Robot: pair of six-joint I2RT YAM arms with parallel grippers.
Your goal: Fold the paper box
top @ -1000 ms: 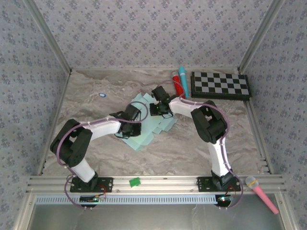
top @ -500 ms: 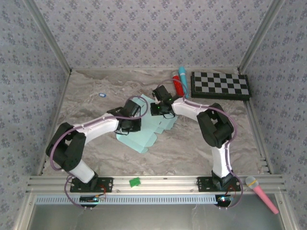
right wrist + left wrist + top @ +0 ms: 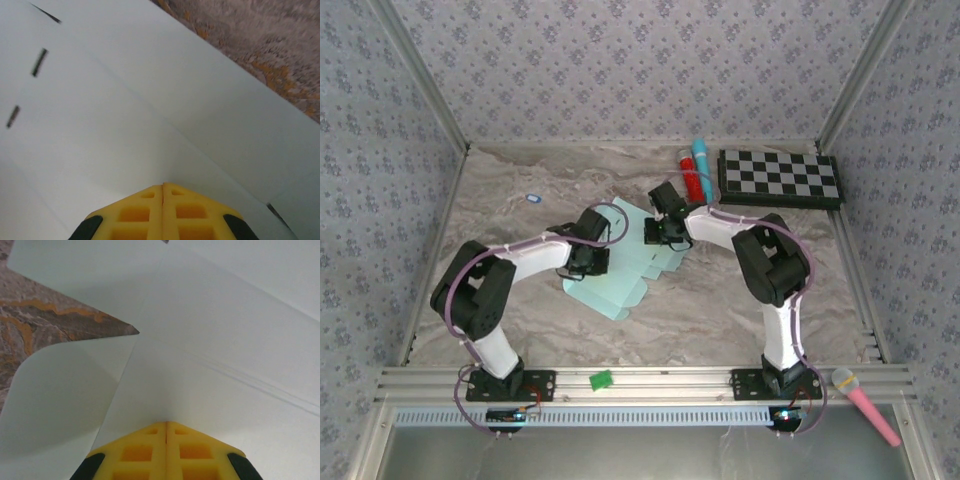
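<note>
on the marbled worktop [image 3: 520,300] lies the flat mint-blue card paper box [image 3: 618,288]; left end effector [image 3: 166,424] and right end effector [image 3: 163,186], both closed, rest on it.

The left arm [image 3: 480,300] rises from its base, folds back at a high elbow and sends its white forearm to the right, toward the middle. The left gripper [image 3: 588,262] points down, and its yellow fingers [image 3: 137,454] are pressed together with no gap between them. The right arm [image 3: 775,270] stands up from its base, bends at the elbow and reaches to the left. The right gripper [image 3: 665,232] also points down, near the left one but apart from it. Its yellow fingers [image 3: 135,215] meet along one thin line.
</note>
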